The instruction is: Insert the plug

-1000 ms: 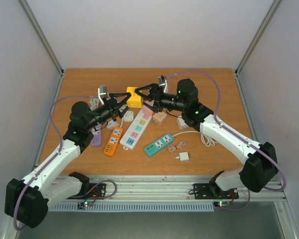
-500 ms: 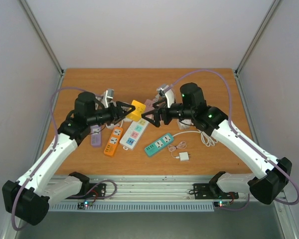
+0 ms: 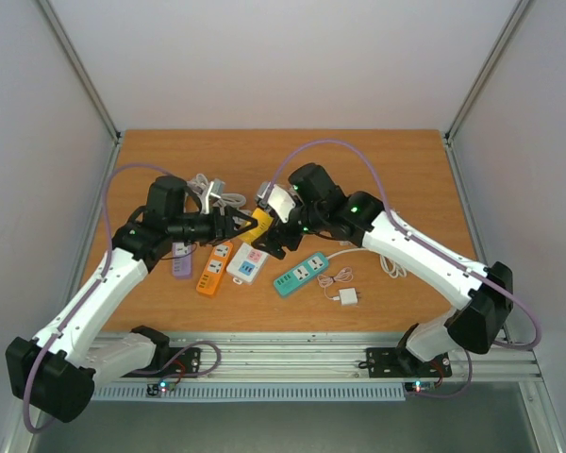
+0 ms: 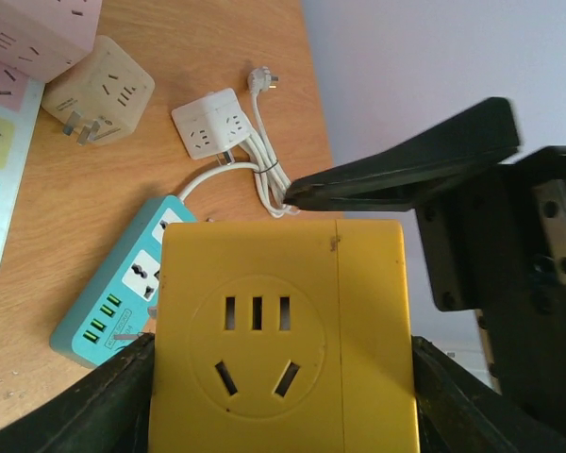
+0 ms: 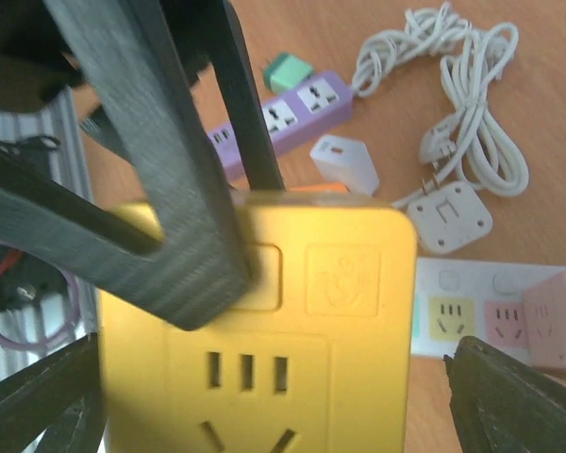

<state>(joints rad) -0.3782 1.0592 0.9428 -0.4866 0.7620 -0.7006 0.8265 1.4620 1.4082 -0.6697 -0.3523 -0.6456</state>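
Yellow square plastic socket cube is in mid-air over the centre of the wooden table, clamped side-to-side by left gripper. Right gripper is wide open and empty, face-on, fingers straddling the cube. Looks set for handover.

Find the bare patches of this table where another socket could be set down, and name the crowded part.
The far strip of the table, along the back edge, is bare. So is the near strip between the teal power strip and the front rail. Crowded: the middle, where the orange strip, purple strip and white power strip lie close.
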